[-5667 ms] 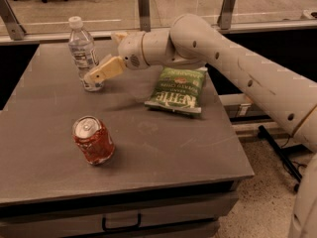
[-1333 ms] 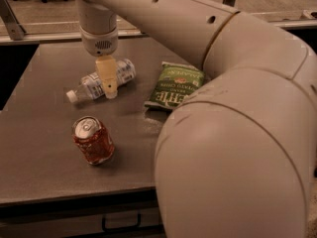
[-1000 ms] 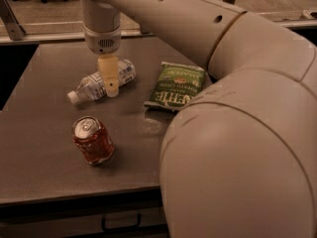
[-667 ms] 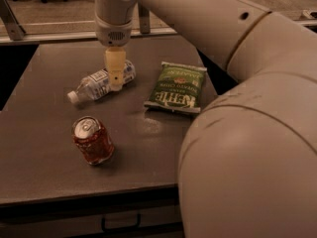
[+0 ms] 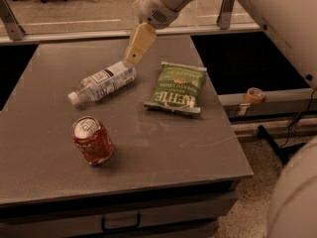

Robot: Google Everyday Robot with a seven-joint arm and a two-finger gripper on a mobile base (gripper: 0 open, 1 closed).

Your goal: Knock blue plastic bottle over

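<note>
1. Your blue plastic bottle lies on its side on the grey table, in the back-left part of the top. Its white cap points toward the near-left and its base points back and right.
2. The bottle's wall is clear and ribbed with a printed label around the middle. You cannot tell from here whether it holds any liquid.
3. The gripper hangs at the bottle's base end, its tip overlapping the plastic in the picture. You cannot tell how high above it the tip is, or whether it actually touches.
4. Its tan fingers read as one narrow wedge from this side but are wide open, with nothing pinched between them.
5. The white arm reaches down to it from the upper right.
6. A red soda can stands upright nearer you, just in front of the bottle's cap end and apart from it. Its silver top faces up.
7. A green chip bag lies flat to the right of the bottle, near its base end but not touching.
8. Off the table to the right, a roll of tape sits on a low ledge.
</note>
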